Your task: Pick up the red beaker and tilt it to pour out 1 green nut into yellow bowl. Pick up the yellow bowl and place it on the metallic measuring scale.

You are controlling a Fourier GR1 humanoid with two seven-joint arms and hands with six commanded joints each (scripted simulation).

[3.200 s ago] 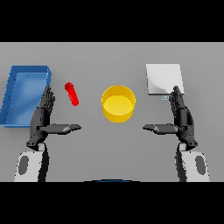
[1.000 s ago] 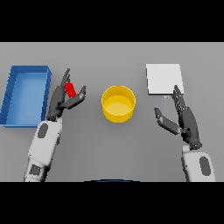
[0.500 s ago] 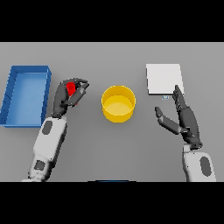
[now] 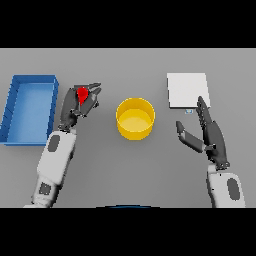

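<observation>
Two dark hands show over the plain grey desk. The left hand has its fingers curled round the small red beaker, which sits in its grip to the left of the round yellow bowl, near it but not touching. The right hand hangs with its fingers straight and loose, holding nothing, to the right of the bowl and just below the flat square metallic measuring scale. I cannot see a green nut; I guess it sits inside the beaker, out of sight. Things could go wrong from here. If the beaker tips before it is over the bowl, the nut may drop on the desk and roll away. If it tips too far or too fast, more than one nut may fall out. The beaker is small, so it may slip if the grip is weak. Counting up: one red beaker, one yellow bowl, one scale, and one big blue open box at the left side.
</observation>
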